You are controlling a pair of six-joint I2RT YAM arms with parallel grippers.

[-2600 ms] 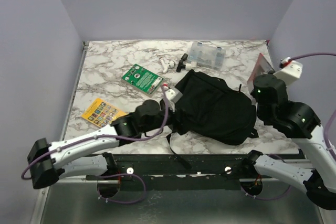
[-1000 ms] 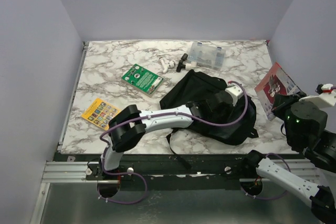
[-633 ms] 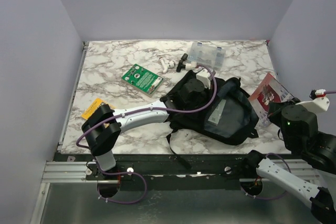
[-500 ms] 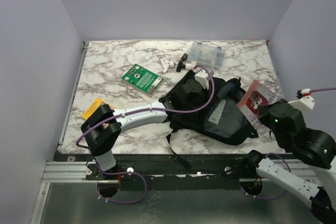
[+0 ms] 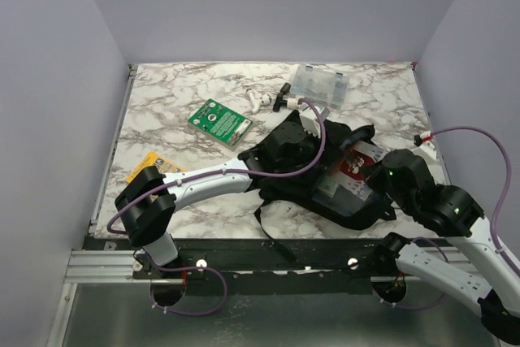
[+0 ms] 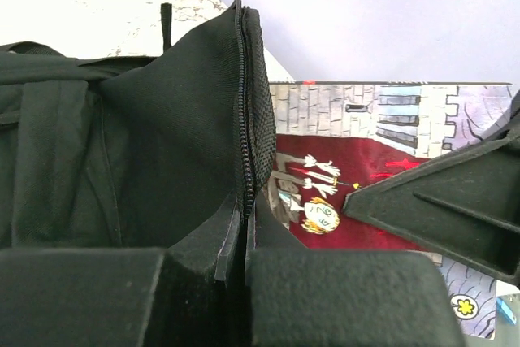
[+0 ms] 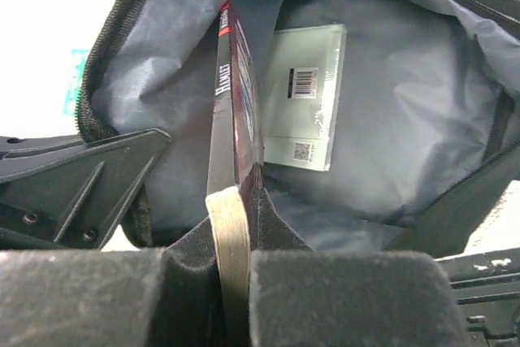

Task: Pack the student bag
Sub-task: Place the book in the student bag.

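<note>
Backpack (image 6: 122,144), soft black fabric: left jaws pinch zip edge (image 6: 241,103); right jaws clamp thin book (image 7: 231,103).

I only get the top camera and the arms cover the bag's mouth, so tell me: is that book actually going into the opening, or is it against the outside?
Observer: In the right wrist view, the right pincer is shut on the book, which reaches into the open student bag with grey lining on both sides of it.
Operator: Anything in there beside it?
Observer: A flat pale green item with a barcode label lies on the lining just right of the book.
Operator: And the left arm?
Observer: The left wrist view shows the left pincer shut on the bag's zipper edge, with that flap standing upright.
</note>
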